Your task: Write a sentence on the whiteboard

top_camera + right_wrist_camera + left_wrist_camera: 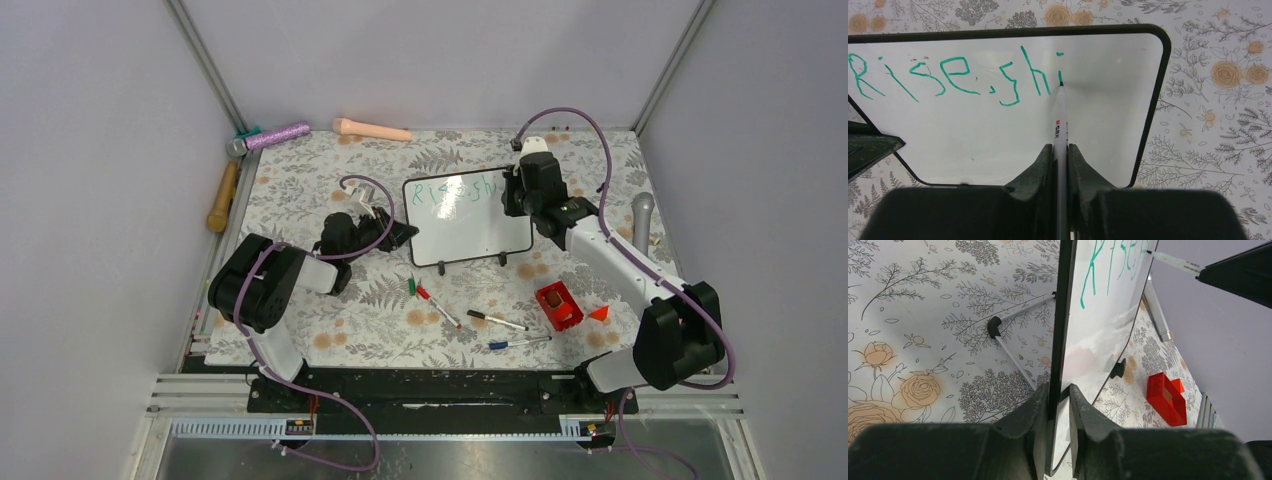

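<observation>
The left claw [1059, 404] clamps the black left edge of the glossy whiteboard [470, 232], which stands on the floral counter [330, 310]. The right claw [1060, 160] grips a white marker [1060, 112], its tip touching the green sentence [948, 75] at "shi". Blank board lies rightward and below.

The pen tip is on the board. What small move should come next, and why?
Probably shift the pen tip slightly right and start the next letter: the writing stops at "Rise, shi", the tip rests at the foot of the "i", and bare board lies to its right. The left fingers clamp the board's edge.
</observation>
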Tool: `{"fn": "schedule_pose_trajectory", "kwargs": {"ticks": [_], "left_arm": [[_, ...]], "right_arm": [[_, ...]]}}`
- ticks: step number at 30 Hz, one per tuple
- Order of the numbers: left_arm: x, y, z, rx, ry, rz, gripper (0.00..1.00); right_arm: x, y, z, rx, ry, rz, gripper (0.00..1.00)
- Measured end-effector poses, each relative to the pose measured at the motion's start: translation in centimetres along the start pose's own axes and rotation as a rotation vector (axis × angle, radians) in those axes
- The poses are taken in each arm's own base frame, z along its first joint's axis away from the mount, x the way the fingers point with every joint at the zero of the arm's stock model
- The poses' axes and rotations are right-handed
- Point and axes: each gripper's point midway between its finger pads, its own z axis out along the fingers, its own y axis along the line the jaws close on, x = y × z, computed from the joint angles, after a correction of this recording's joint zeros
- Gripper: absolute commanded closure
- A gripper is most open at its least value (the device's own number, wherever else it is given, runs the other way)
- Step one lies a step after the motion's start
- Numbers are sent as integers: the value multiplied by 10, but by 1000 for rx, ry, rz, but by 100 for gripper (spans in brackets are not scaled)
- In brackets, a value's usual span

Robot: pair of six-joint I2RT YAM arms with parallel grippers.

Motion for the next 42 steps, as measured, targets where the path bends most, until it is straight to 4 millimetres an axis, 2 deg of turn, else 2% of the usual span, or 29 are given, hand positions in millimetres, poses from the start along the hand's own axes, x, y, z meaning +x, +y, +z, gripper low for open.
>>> {"fn": "schedule_pose_trajectory", "kwargs": {"ticks": [5,16,28,38,42], "left_arm": [[0,0,0,0,-1,0,100],[0,0,0,0,0,0,100],[0,0,0,0,1,0,100],[0,0,0,0,1,0,100],[0,0,0,0,1,0,100]], "right_arm": [[9,-2,-2,3,15,2,100],[12,-3,-7,2,28,3,100],[3,-3,-13,6,2,5,100],[-18,-9,-15,31,-44,12,100],[-18,-11,-11,38,-40,13,100]]}}
